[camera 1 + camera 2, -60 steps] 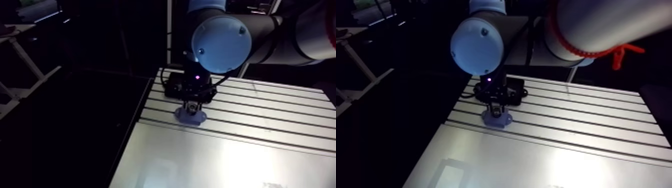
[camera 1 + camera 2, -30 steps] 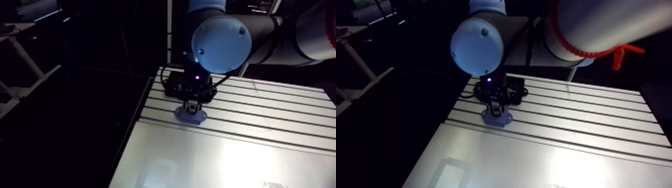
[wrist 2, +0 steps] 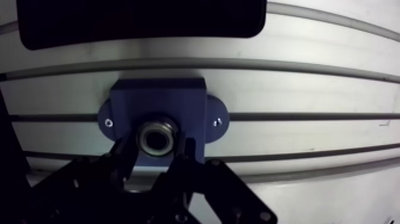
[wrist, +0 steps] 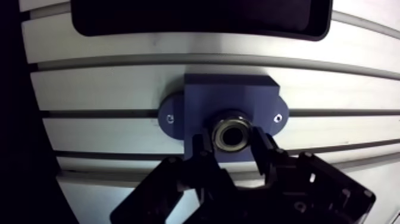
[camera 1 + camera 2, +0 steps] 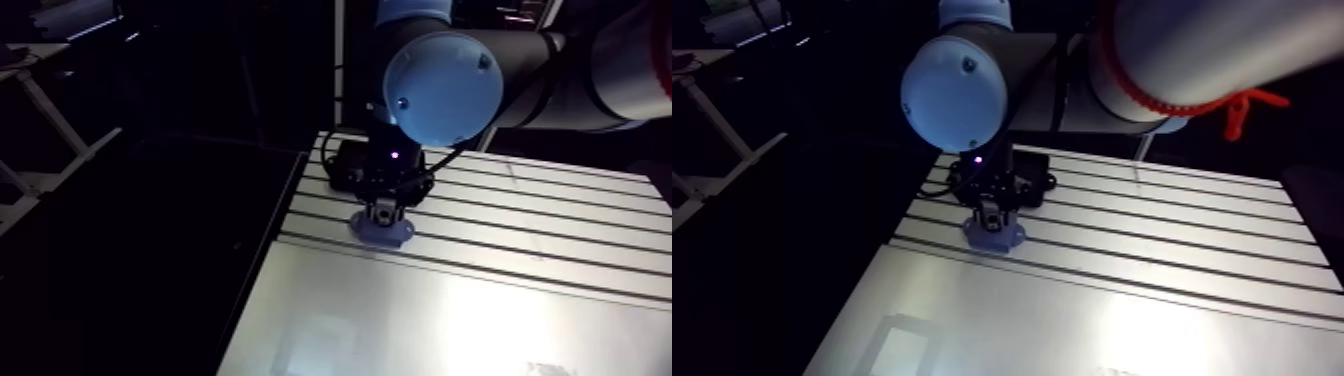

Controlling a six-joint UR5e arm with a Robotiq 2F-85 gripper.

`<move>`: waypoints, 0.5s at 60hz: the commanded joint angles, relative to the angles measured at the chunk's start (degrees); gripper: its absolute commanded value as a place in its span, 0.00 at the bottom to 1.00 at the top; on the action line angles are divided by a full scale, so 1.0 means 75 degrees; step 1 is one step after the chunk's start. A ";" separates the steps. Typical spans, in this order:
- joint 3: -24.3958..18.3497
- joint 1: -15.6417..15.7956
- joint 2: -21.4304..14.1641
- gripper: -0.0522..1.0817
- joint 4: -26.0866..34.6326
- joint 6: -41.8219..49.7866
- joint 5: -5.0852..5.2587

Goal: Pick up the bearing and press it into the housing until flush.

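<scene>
First, from the arm view we see a slotted metal tabletop (image 5: 560, 215) in a dim room, its nearer part covered by a smooth, bright sheet (image 5: 420, 320). The pincer (image 5: 381, 218) stands upright over a blue housing (image 5: 400, 236), which sits on the slots just beyond that sheet and close to the tabletop's edge beside the dark floor. On the other side the slotted surface runs on bare.

Next, in the wrist view we find the bearing (image 4: 231, 134) sitting in the housing's round bore. The two fingers (image 4: 201, 149) are only narrowly apart and press against its opposite sides. A small screw (image 4: 170, 118) shows in each ear of the housing. Ahead of the housing lies a black object with rounded corners (image 4: 199, 18), separated from it by one slot.
</scene>
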 commanded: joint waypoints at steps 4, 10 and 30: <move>0.0001 0.0000 0.0030 0.69 0.0000 -0.0001 0.0000; 0.0001 0.0002 0.0031 0.69 0.0000 -0.0001 0.0000; 0.0012 0.0023 0.0054 0.69 0.0000 -0.0001 0.0000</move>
